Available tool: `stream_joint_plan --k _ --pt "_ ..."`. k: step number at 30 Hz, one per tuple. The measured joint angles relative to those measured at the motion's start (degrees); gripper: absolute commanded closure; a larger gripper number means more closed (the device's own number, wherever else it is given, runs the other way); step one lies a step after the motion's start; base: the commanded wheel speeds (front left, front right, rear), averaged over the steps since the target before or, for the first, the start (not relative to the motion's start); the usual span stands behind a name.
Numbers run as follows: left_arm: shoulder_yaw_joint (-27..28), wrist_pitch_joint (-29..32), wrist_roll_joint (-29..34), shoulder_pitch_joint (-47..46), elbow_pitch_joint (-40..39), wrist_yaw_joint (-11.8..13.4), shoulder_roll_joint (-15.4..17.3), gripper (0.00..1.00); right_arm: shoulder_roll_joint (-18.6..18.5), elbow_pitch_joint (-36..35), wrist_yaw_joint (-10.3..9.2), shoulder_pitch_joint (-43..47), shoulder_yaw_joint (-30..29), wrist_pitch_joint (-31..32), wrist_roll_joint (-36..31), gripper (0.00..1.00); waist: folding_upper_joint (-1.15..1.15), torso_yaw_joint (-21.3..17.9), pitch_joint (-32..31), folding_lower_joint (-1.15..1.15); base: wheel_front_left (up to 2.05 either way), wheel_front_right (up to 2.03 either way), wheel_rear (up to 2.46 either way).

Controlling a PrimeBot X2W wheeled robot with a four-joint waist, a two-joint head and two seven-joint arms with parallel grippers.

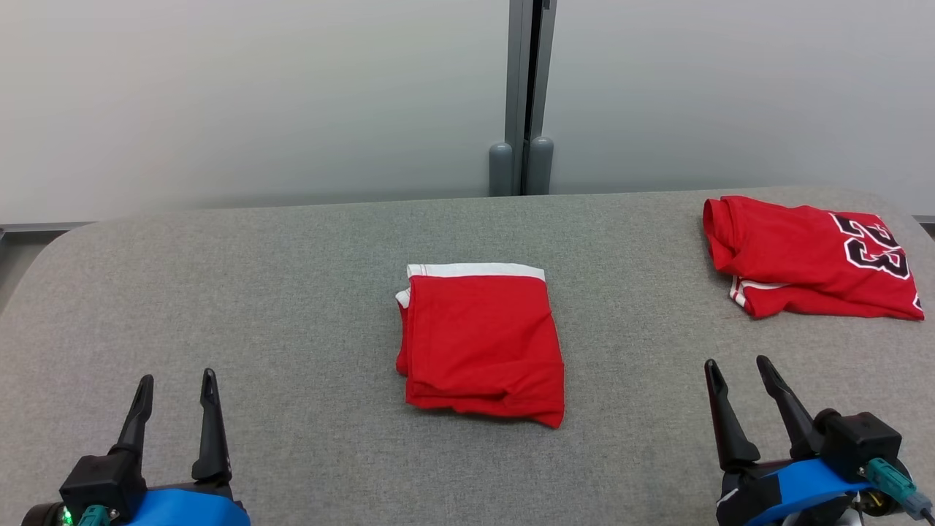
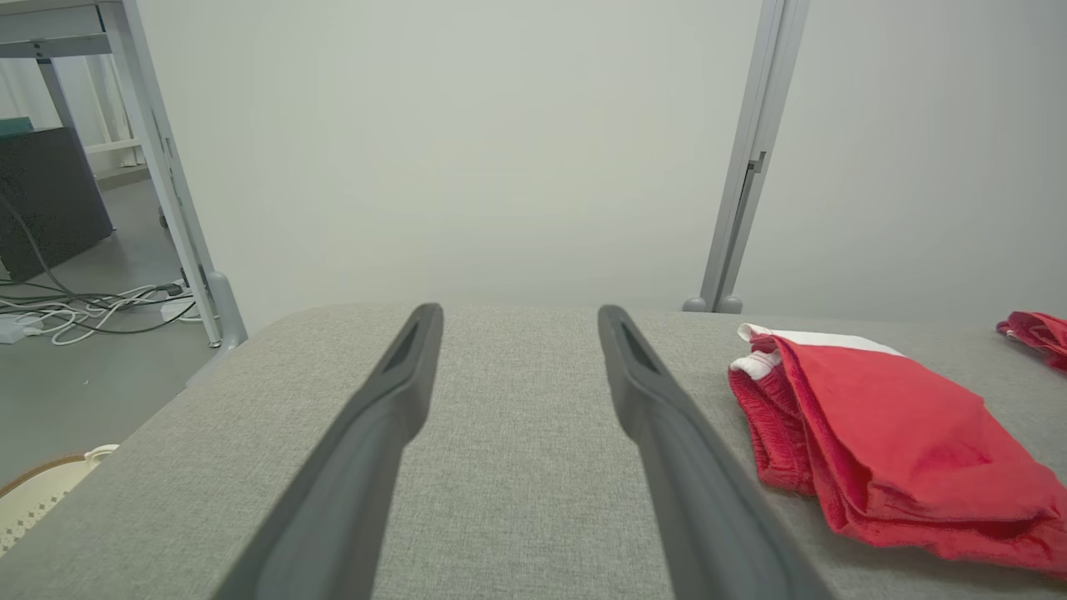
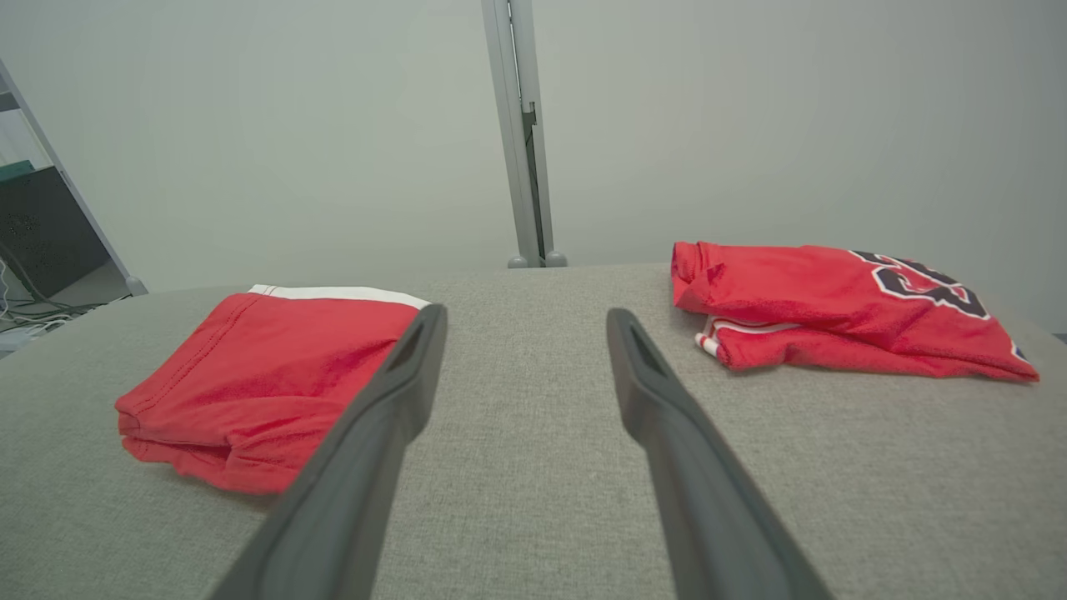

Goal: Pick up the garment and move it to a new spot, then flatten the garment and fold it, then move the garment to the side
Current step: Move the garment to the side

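A folded red garment [image 1: 481, 343] with a white band along its far edge lies flat in the middle of the grey table [image 1: 256, 292]. In the left wrist view the garment [image 2: 884, 442] is to the right, in the right wrist view the garment [image 3: 267, 375] is to the left. My left gripper [image 1: 177, 376] hovers open near the front left, well apart from the garment, with nothing between its fingers [image 2: 392, 392]. At the front right, my right gripper [image 1: 736, 361] is open too and holds nothing; its fingers [image 3: 658, 400] point at bare cloth between the two red items.
A second folded red garment, a jersey [image 1: 811, 256] with a black-and-white 23, lies at the table's far right; the jersey [image 3: 834, 308] is ahead-right of the right gripper. A grey post [image 1: 522, 95] stands against the pale wall behind. Cables [image 2: 75, 304] lie on the floor left of the table.
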Motion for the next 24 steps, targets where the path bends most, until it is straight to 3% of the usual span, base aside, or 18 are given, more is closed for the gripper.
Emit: stream_joint_plan --k 18,24 --pt "-1.12 0.26 -0.45 0.46 -0.67 0.96 0.47 0.00 0.32 0.41 0.00 -0.33 1.07 0.69 -0.42 0.00 0.00 0.56 0.63 0.00 0.00 0.00 0.00" --pt "-1.86 -0.57 -0.76 -1.41 -0.85 0.98 0.38 0.00 -0.89 2.12 0.00 -9.67 4.23 1.34 -0.69 0.00 0.01 1.56 3.67 0.00 0.00 0.00 0.00"
